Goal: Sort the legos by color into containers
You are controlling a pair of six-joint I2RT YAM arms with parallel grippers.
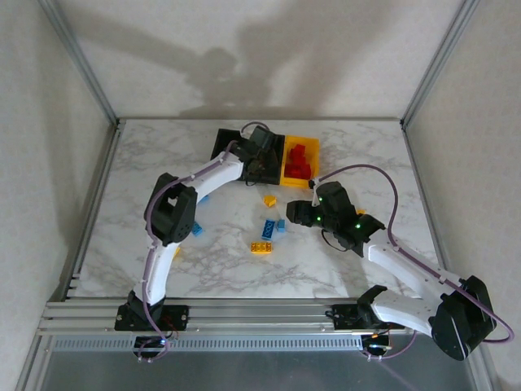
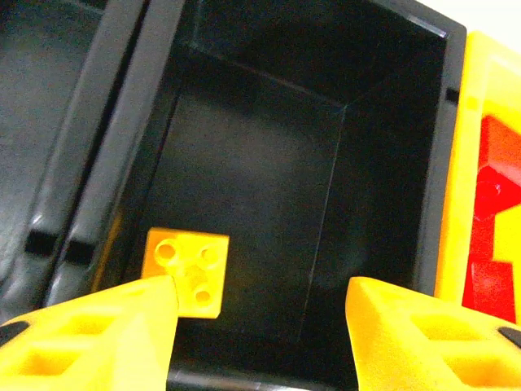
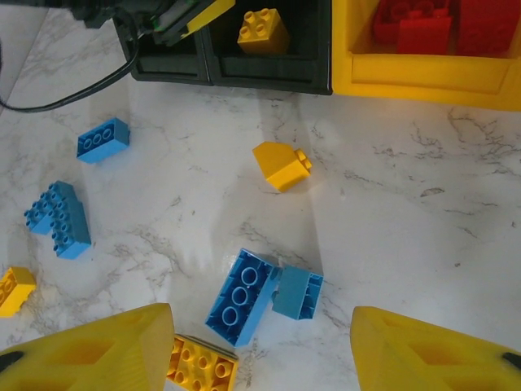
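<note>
Yellow brick (image 2: 187, 273) lies on btm of middle black bin (image 2: 383, 187), below left gripper (image 2: 260, 297), w/ fingers apart, nothing held. Blue brick (image 3: 240, 297) on table (image 3: 423, 212) sits under right gripper (image 3: 260, 322), likewise apart. We judge bricks light, rigid, slick plastic: pinch across flat side walls, not studs.

Yellow lego (image 2: 192, 267) inside middle black bin (image 2: 269, 171)

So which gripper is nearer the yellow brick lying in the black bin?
Left. The left gripper hangs right above the yellow brick inside the black bin; the right gripper is out over the table, above loose blue bricks.
</note>
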